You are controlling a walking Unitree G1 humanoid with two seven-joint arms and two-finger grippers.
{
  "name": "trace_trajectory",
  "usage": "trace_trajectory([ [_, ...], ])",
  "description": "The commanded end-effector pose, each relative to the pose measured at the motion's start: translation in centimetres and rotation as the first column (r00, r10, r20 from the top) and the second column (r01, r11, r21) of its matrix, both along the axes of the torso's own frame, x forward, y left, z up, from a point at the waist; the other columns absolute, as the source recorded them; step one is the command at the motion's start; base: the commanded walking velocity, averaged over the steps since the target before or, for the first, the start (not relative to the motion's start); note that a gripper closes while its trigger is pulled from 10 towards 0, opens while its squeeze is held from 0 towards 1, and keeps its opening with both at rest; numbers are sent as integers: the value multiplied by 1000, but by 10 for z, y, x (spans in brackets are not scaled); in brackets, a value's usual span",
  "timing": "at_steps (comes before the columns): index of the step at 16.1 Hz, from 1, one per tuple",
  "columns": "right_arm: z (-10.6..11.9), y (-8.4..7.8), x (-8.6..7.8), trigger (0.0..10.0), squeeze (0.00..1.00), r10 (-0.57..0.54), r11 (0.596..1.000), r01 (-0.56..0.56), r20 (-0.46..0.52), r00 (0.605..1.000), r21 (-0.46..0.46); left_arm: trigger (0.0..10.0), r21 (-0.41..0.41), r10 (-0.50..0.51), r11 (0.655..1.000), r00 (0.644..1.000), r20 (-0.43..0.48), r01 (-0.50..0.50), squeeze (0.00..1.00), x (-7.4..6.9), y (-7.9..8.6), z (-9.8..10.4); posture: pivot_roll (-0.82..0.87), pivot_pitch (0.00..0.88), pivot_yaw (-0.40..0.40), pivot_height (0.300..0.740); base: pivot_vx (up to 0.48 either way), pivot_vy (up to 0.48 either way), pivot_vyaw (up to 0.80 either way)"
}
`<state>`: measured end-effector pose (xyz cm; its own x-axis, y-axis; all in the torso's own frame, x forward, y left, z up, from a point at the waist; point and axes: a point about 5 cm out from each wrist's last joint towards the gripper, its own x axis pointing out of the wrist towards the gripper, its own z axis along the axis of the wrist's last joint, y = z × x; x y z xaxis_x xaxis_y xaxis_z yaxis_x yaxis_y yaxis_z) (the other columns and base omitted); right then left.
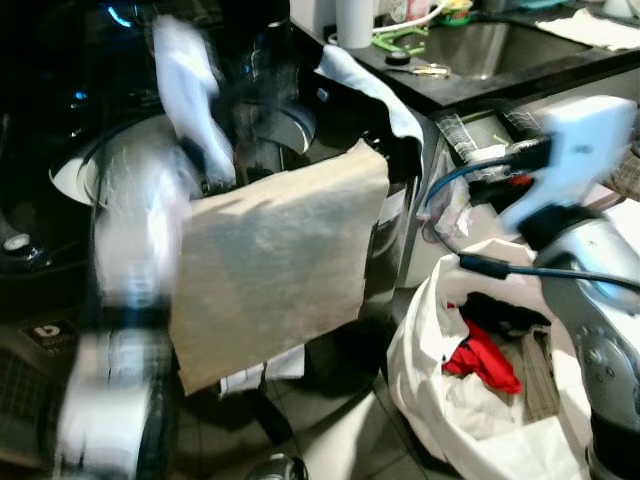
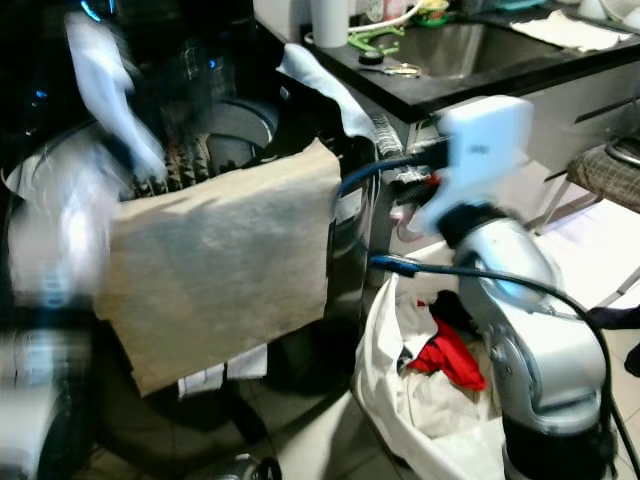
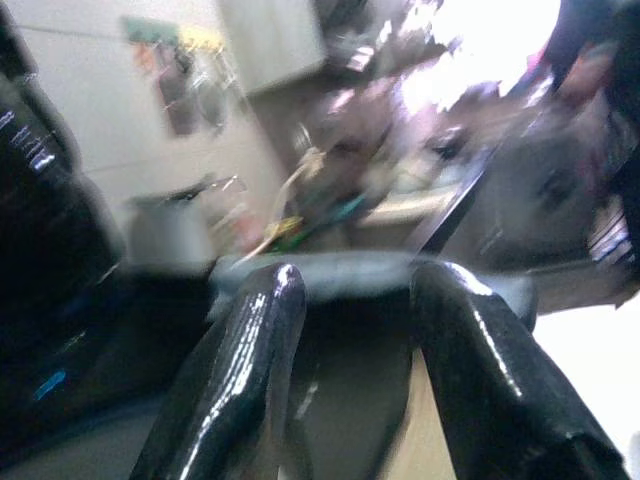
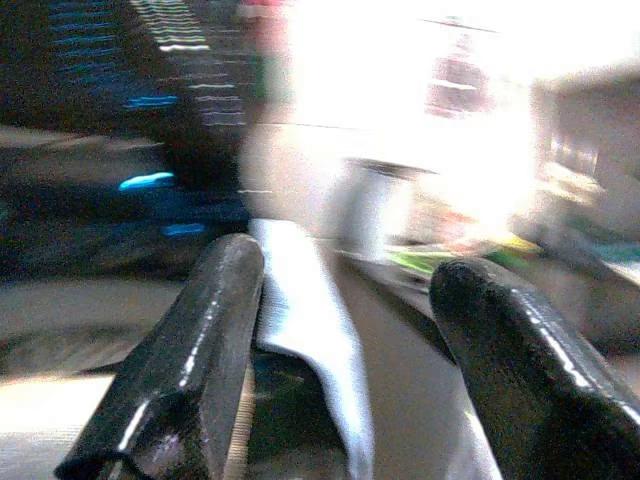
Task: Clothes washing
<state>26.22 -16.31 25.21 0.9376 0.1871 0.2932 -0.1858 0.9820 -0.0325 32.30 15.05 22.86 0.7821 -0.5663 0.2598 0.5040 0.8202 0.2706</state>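
A beige cloth (image 1: 275,260) hangs over the front rim of the black top-loading washer (image 2: 240,125). My blurred left gripper (image 1: 213,165) is well above the cloth's top edge, over the drum opening. In the left wrist view its fingers (image 3: 250,360) stand open, with a strip of beige low between them. My right gripper (image 4: 345,330) is open with nothing in it, to the right of the washer. It points at a white cloth (image 1: 365,85) that lies over the washer's right rim. On the floor, a white laundry bag (image 1: 435,400) holds a red garment (image 1: 485,362) and dark clothes.
A dark counter with a sink (image 1: 480,50) runs behind and to the right of the washer, with a white roll (image 1: 353,22) on it. A blue cable (image 1: 450,185) loops from my right arm above the bag. Tiled floor (image 1: 350,440) lies in front.
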Motion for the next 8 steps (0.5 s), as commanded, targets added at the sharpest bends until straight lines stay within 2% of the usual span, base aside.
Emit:
trace_trajectory([
  [1,-7,0,-5,10000,0,-54,997,55,-29,998,49,10000,9,62,998,998,21,-63,0,-16,-7,-2,-86,0,110,740,0,0,0],
  [2,-10,3,-8,10000,0,-42,997,44,-38,998,60,10000,-29,73,997,997,-17,-73,0,-23,-5,-6,-85,0,110,740,0,0,0],
  [3,-17,10,-15,10000,0,-1,996,7,-65,998,85,10000,-103,103,988,990,-94,-112,0,-36,0,-11,-81,0,103,740,0,0,0],
  [4,-25,13,-20,10000,0,19,996,-10,-94,995,91,10000,-116,96,987,986,-140,-112,0,-48,1,-18,-71,0,90,740,0,0,0],
  [5,-33,15,-23,10000,0,32,996,-22,-117,993,85,10000,-83,89,991,986,-142,-102,0,-57,-1,-26,-65,0,87,740,0,0,0],
  [6,-55,18,-23,10000,0,40,999,-33,-192,981,41,10000,-26,56,998,978,-203,-62,0,-78,-7,-59,-72,0,88,740,0,0,0],
  [7,-60,16,-23,10000,0,30,999,-28,-204,978,15,10000,-28,34,999,979,-202,-40,0,-83,-10,-57,-66,0,86,740,0,0,0],
  [8,-60,16,-25,10000,0,28,999,-21,-207,978,34,10000,-33,38,998,977,-211,-46,0,-85,-12,-52,-60,0,87,740,0,0,0],
])
